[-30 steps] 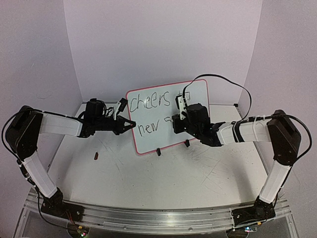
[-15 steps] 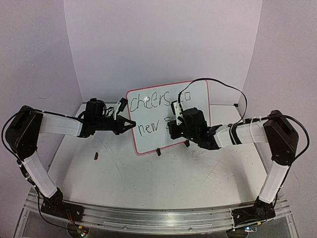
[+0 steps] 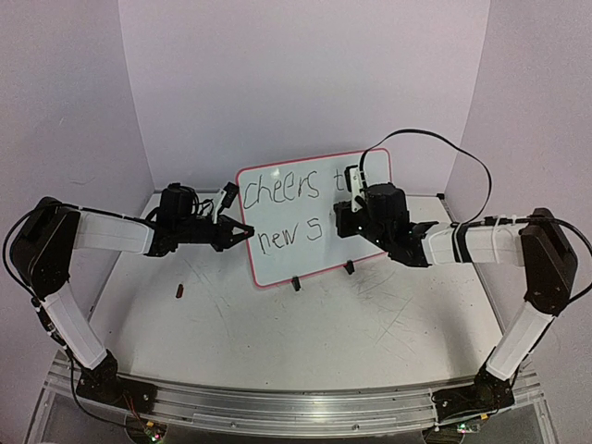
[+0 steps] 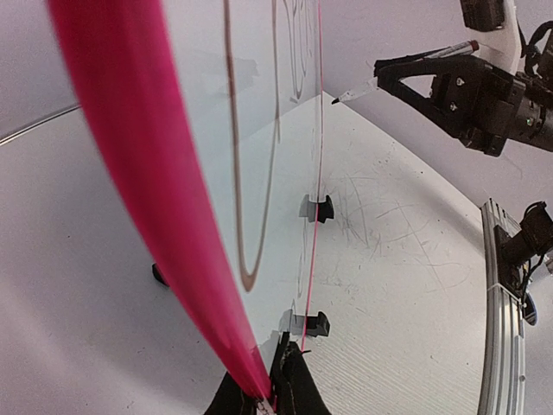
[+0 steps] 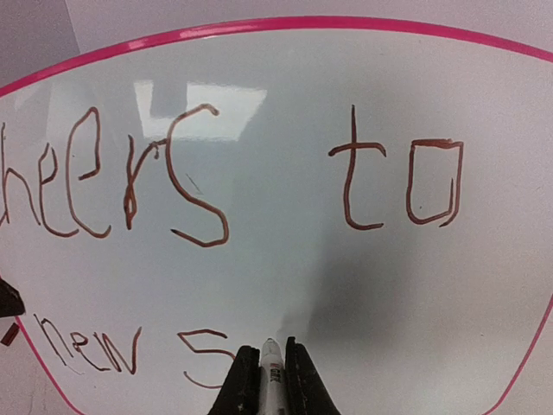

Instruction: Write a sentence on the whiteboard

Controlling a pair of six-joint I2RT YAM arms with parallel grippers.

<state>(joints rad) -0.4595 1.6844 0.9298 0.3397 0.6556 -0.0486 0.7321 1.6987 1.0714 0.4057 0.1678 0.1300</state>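
The whiteboard (image 3: 301, 242) stands upright on two black clip feet at mid-table, red-pink rim around it. The sentence (image 3: 282, 188) reads "cheers to" on the top line and "new s" below; it also shows in the right wrist view (image 5: 199, 181). My left gripper (image 3: 242, 231) is shut on the board's left rim (image 4: 130, 173), jaws at the bottom of the left wrist view (image 4: 275, 393). My right gripper (image 3: 342, 217) is shut on a white marker (image 5: 272, 380), tip close to the board just right of the "s". The left wrist view shows that marker tip (image 4: 344, 95) near the board face.
A small dark object (image 3: 179, 290) lies on the table left of the board. The clip feet (image 3: 296, 284) stick out in front of the board. The right arm's black cable (image 3: 435, 148) loops above it. Walls close in the back and both sides.
My right gripper with the marker has moved up and to the right, off the lower line; the "s" after "new" now shows uncovered. The left gripper and the board have not moved.
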